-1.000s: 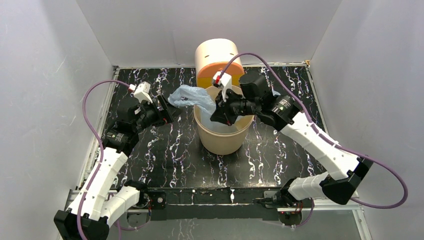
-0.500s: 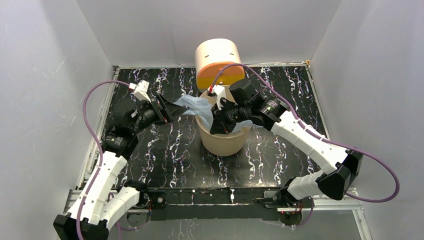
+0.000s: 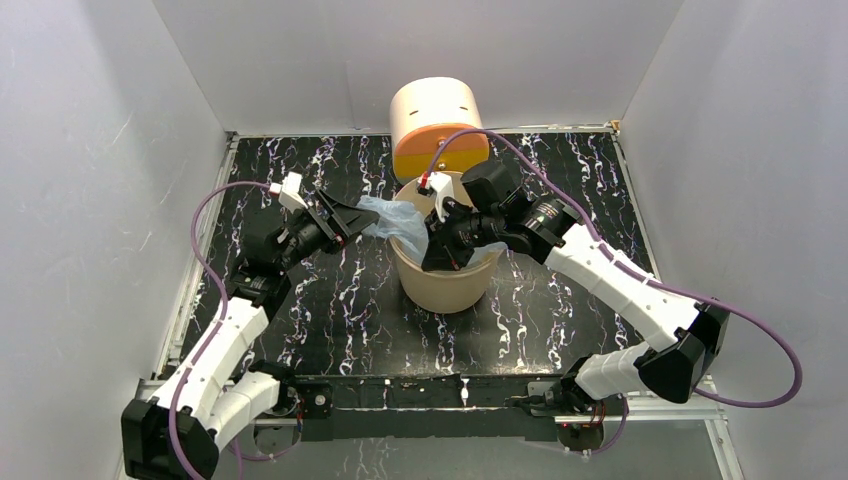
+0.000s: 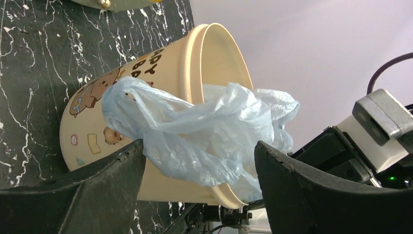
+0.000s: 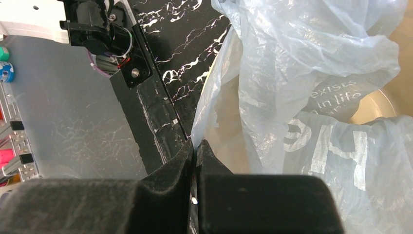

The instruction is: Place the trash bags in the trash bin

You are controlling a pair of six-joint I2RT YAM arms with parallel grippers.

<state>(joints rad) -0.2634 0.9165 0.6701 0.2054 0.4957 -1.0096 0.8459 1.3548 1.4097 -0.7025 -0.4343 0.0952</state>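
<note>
The trash bag [image 3: 397, 219], a thin pale-blue film with white lettering, hangs over the left rim of the beige trash bin [image 3: 447, 287], part inside and part outside. My right gripper [image 3: 433, 260] reaches down into the bin's mouth. In the right wrist view its jaws [image 5: 196, 146] are shut on an edge of the bag [image 5: 311, 73], with the bin's inner wall [image 5: 376, 106] behind. My left gripper [image 3: 362, 218] is open just left of the bin. In the left wrist view the bag's outer bulge [image 4: 204, 131] lies between its spread fingers [image 4: 198, 146], unclamped, in front of the bin [image 4: 195, 63].
A cream cylinder with an orange front [image 3: 437, 125] stands right behind the bin, at the back of the black marbled table [image 3: 330, 310]. White walls close in the left, right and rear sides. Purple cables loop off both arms.
The right gripper has gone lower into the bin, pulling the bag in with it. The left gripper has moved right, up to the bag's hanging part, and has stayed open.
</note>
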